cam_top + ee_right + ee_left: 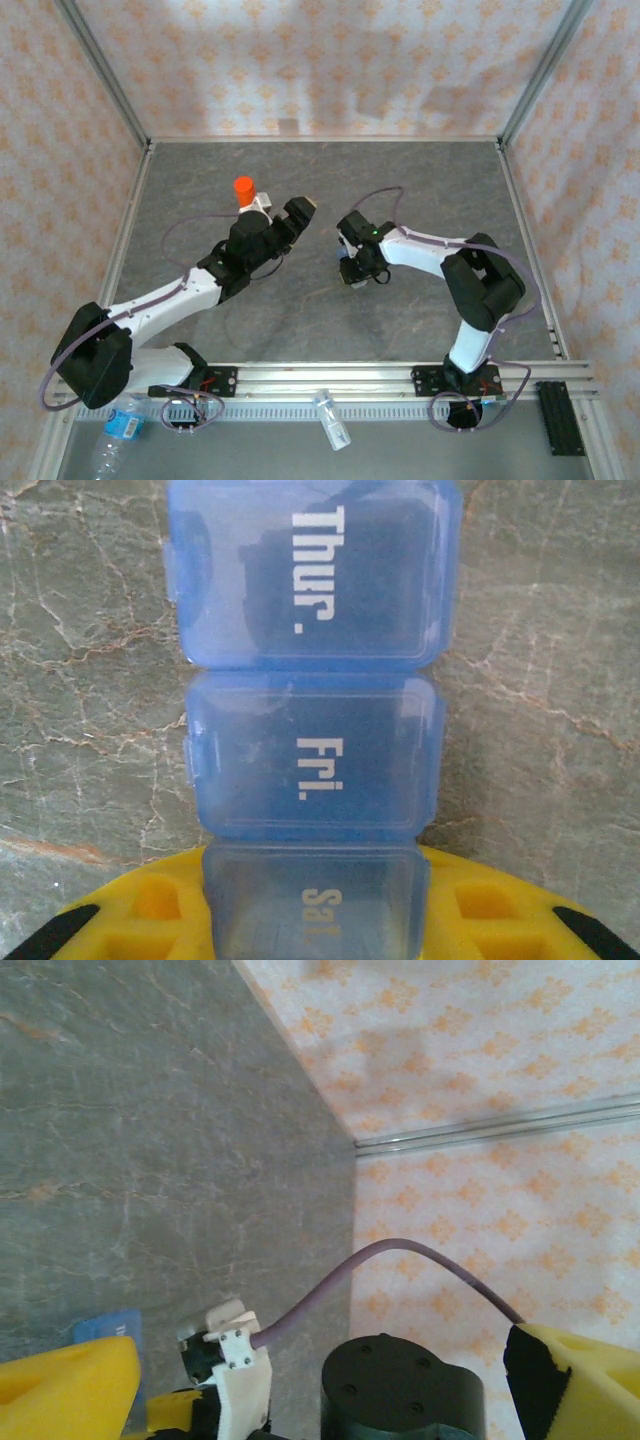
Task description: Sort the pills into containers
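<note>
Blue translucent plastic marks the pill organizer (pixel 310 740), which lies flat on the grey marbled table (pixel 80 680). It runs up the middle of the right wrist view, its lids down and lettered "Thur.", "Fri." and "Sat." from top to bottom. The "Sat." end sits at the bottom edge of that frame between the yellow pads (pixel 140 925) of the right gripper (pixel 315 925), which is clenched on it.

From above, the strip is a small blue patch just right of the frame's centre, tucked under the right gripper's black wrist. The right arm (pixel 480 285) bends back from there toward the lower right.

The left gripper (pixel 283 210) hangs just left of centre, well apart from the strip. Its fingers are released and spread wide, with nothing between them. In the left wrist view its yellow pads (pixel 65 1390) sit in the two bottom corners, and a sliver of the blue strip shows above the lower-left one. A purple cable (pixel 400 1255) arcs across the patterned wall (pixel 480 1060) to the right.

An orange-capped vial (pixel 243 189) stands just to the upper left of the left gripper; whether they touch cannot be told. Along the bottom of the overhead frame, below the metal rail (pixel 330 375), a water bottle (pixel 115 435) lies in the lower-left corner. A small clear vial (pixel 332 420) lies near the bottom centre.
</note>
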